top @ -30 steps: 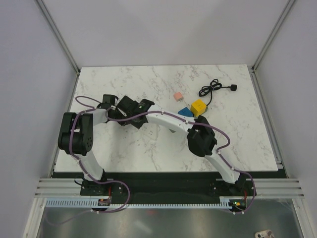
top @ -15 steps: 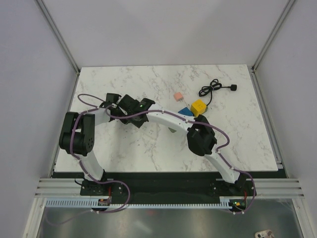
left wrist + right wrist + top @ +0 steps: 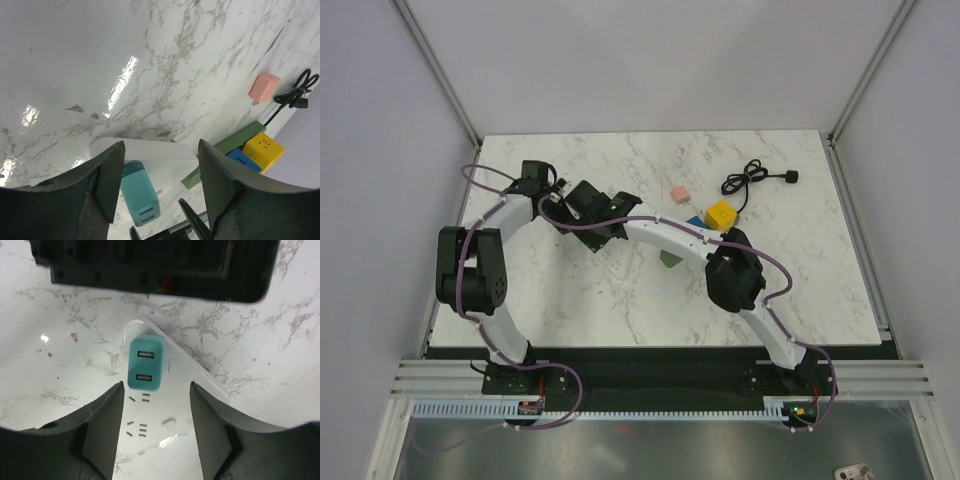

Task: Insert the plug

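While the teal plug [image 3: 145, 364] sits in the white power strip [image 3: 160, 412] toward the table's [image 3: 800, 285] left edge, my left claw [image 3: 161, 146] and right claw [image 3: 156, 386] stand spread, gripping nothing.

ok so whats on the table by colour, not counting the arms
teal plug: 1
white power strip: 1
pink adapter: 1
yellow cube: 1
blue cube: 1
green block: 1
black cable: 1
total: 7
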Available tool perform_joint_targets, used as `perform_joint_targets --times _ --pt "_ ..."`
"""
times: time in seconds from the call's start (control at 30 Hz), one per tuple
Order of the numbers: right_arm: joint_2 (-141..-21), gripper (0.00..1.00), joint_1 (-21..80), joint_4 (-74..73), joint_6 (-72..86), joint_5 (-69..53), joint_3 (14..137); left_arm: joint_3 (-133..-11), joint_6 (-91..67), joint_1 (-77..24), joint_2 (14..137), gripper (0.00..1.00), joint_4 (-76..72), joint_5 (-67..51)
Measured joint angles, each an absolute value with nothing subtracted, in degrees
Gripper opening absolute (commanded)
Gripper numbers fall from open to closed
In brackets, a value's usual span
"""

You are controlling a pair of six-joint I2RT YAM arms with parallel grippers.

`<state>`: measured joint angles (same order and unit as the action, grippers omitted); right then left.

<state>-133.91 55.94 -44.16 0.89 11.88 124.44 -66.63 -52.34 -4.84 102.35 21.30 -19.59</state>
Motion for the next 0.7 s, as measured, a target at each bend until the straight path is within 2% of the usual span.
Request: perform_joint_targets --times 0.1,0.4,0.67,0.7 --pt "-131.68 0.71 55.81 -44.18 1.13 11.97 122.45 -68.97 -51.31 -4.51 101.38 0.68 22.52 -19.66" --pt "-121.73 0.80 54.19 -44.49 1.06 13.13 117.23 -69.91 -44.86 -1.37 98.67 0.71 24.40 -20.25" --pt "-124.07 0.90 40.05 -44.99 -0.54 13.21 120.01 -68.86 -37.12 -1.08 87.85 0.80 24.18 -23.81" --pt "-125.51 0.91 38.20 -44.93 -0.71 13.43 121.12 -68.47 -36.29 -1.48 86.24 0.86 24.14 -24.73"
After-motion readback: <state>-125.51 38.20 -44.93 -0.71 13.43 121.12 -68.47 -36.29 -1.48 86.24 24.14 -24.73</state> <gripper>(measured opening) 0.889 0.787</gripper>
